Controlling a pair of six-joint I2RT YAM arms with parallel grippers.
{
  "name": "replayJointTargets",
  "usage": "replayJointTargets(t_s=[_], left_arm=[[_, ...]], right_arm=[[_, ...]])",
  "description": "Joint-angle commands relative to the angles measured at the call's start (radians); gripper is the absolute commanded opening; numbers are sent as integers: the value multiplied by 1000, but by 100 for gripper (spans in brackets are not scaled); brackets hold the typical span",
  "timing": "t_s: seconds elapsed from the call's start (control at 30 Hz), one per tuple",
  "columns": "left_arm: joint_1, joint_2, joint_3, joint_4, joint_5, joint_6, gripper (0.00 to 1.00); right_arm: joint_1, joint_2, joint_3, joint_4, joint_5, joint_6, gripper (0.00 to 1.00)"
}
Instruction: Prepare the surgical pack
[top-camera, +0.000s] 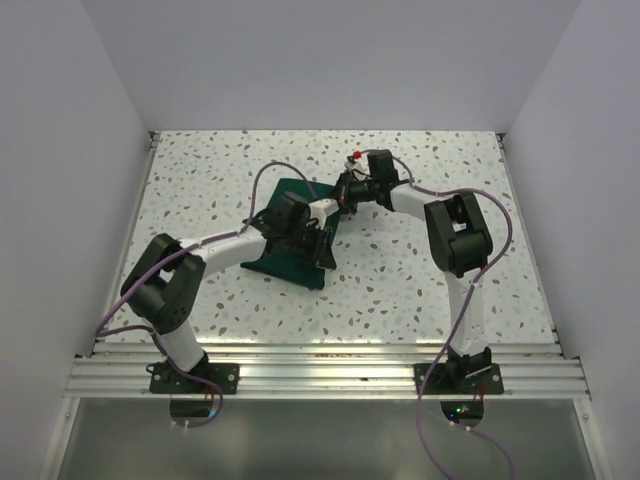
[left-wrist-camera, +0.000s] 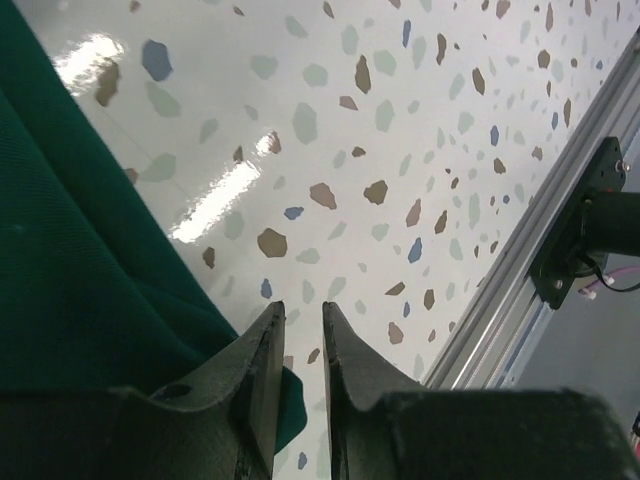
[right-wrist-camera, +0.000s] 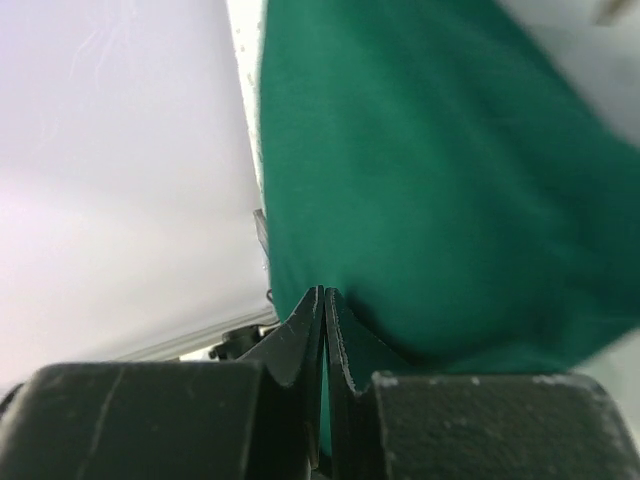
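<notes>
The surgical pack shows only as its dark green drape (top-camera: 286, 264), lying rumpled on the speckled table at the centre. My right gripper (top-camera: 344, 194) is at the drape's far edge, and in the right wrist view its jaws (right-wrist-camera: 325, 292) are shut with green cloth (right-wrist-camera: 430, 170) pinched between them. My left gripper (top-camera: 320, 248) hangs over the drape's near right part. In the left wrist view its fingers (left-wrist-camera: 300, 310) stand a narrow gap apart with table showing through. The drape's edge (left-wrist-camera: 70, 260) lies under the left finger, not clamped.
An aluminium rail (top-camera: 320, 366) runs along the table's near edge, also in the left wrist view as the rail (left-wrist-camera: 520, 250) with an arm base mount (left-wrist-camera: 590, 230) on it. White walls close in the left, right and far sides. Speckled tabletop (top-camera: 430, 290) surrounds the drape.
</notes>
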Motion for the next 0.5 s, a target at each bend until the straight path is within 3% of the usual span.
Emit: replayJointTargets(t_s=[0.0,0.47], left_arm=[[-20,11,-59,112,47,-33,24],[37,34,-162,-24,-68,-4,20]], right_arm=[[-43,17,-25,45,-12,2,5],[-91,64,-19,-79,42,-104,4]])
